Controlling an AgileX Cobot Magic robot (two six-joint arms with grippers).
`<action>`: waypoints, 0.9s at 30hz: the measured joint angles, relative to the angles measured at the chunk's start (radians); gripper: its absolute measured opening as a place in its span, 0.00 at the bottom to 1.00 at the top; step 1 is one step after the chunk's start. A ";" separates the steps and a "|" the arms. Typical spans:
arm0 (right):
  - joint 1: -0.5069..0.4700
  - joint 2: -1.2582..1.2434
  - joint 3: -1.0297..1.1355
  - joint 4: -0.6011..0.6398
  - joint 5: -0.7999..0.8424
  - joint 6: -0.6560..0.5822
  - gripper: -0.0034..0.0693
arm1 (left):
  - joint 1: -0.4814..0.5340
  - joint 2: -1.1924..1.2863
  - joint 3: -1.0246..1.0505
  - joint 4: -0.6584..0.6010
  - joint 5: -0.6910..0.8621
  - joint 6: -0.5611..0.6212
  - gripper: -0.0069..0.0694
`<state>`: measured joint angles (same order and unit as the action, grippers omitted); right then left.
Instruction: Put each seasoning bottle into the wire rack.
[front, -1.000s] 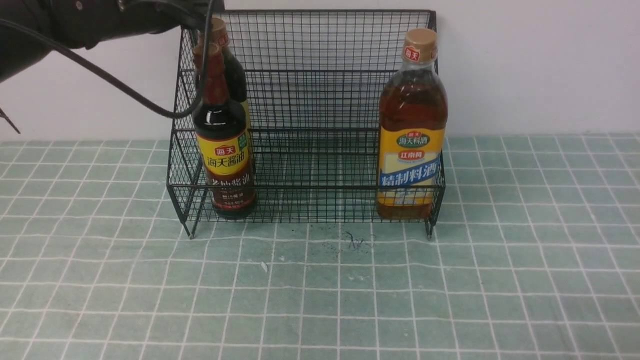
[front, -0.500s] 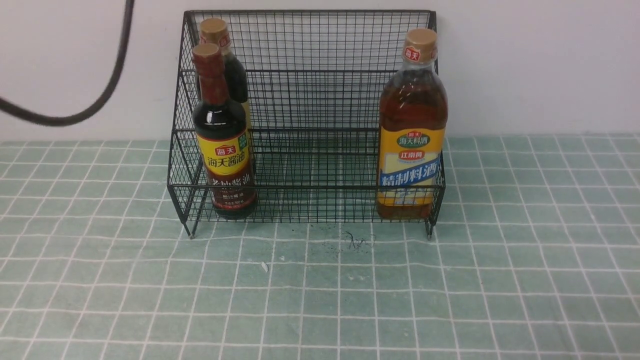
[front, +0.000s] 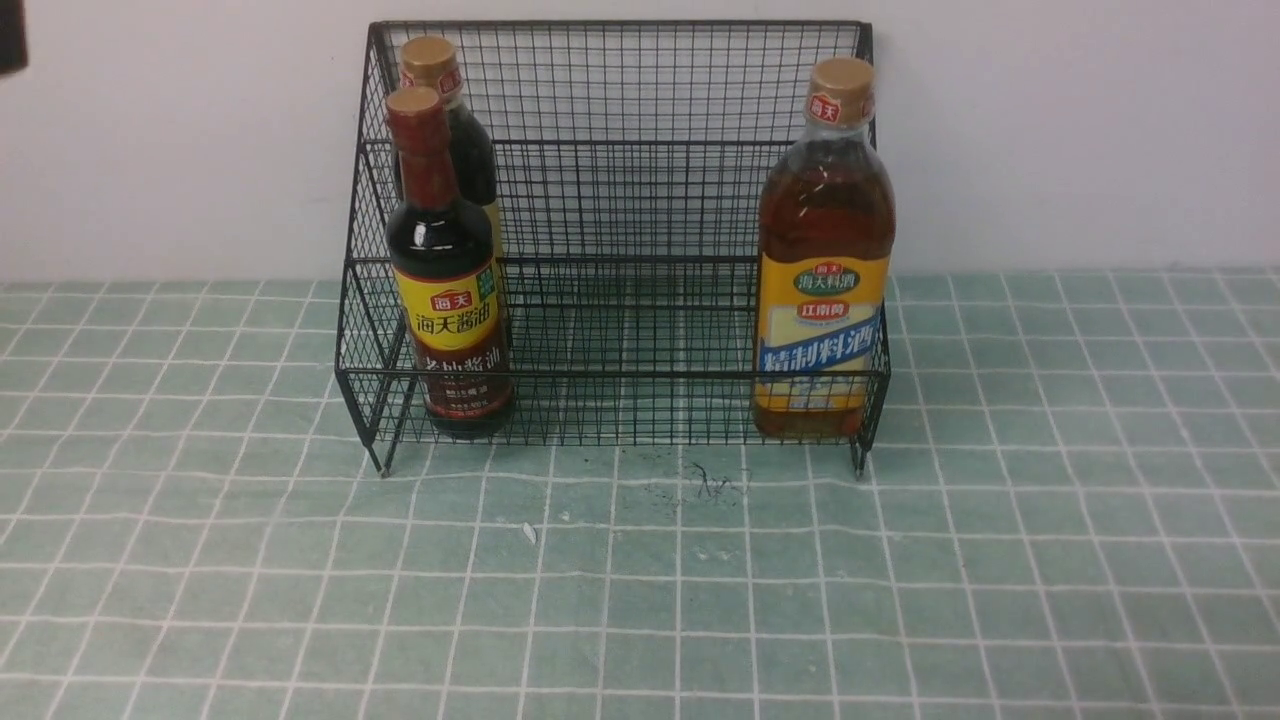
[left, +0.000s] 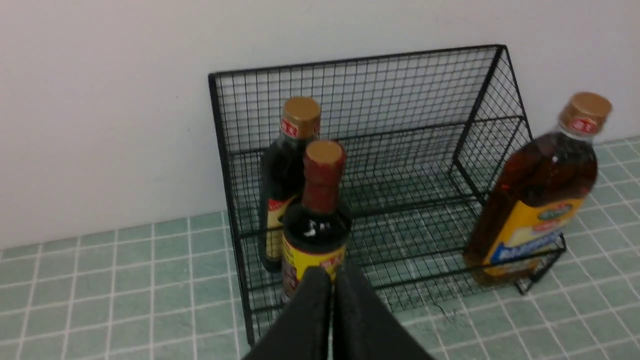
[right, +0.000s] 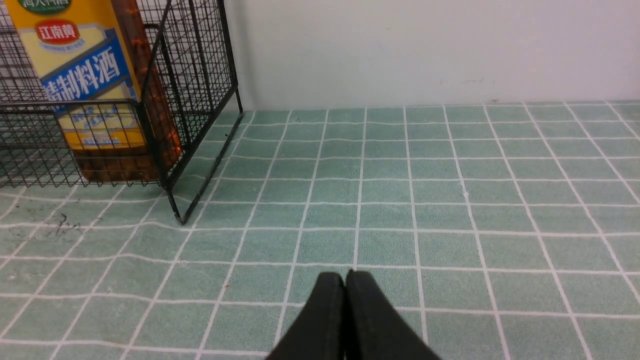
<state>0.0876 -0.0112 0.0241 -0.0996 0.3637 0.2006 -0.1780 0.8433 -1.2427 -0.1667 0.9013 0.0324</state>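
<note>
Full bottles, likely heavy and slick: the red-necked bottle (front: 447, 290) at left, best gripped mid-body; both grippers (left: 332, 280) (right: 345, 282) are clenched empty.

Pale green tiled tabletop cloth with thin white grid lines (front: 900, 560), wrinkled in places, spread wide under even, soft light. Plain off-white painted wall (front: 1080, 130) behind, meeting the cloth along a straight edge. Small dark scribbled scuff mark (front: 712, 483) and tiny white fleck (front: 528, 533) on the cloth near the middle.
</note>
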 joint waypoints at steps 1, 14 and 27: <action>0.000 0.000 0.000 0.000 0.000 0.000 0.03 | 0.000 -0.060 0.051 -0.014 0.007 -0.001 0.08; 0.000 0.000 0.000 0.000 0.000 0.000 0.03 | 0.000 -0.392 0.297 -0.053 0.089 -0.001 0.08; 0.000 0.000 0.000 0.000 0.000 0.000 0.03 | 0.000 -0.418 0.343 0.083 0.015 0.043 0.08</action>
<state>0.0876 -0.0112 0.0241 -0.0996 0.3637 0.2006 -0.1780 0.4251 -0.8995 -0.0835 0.9166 0.0757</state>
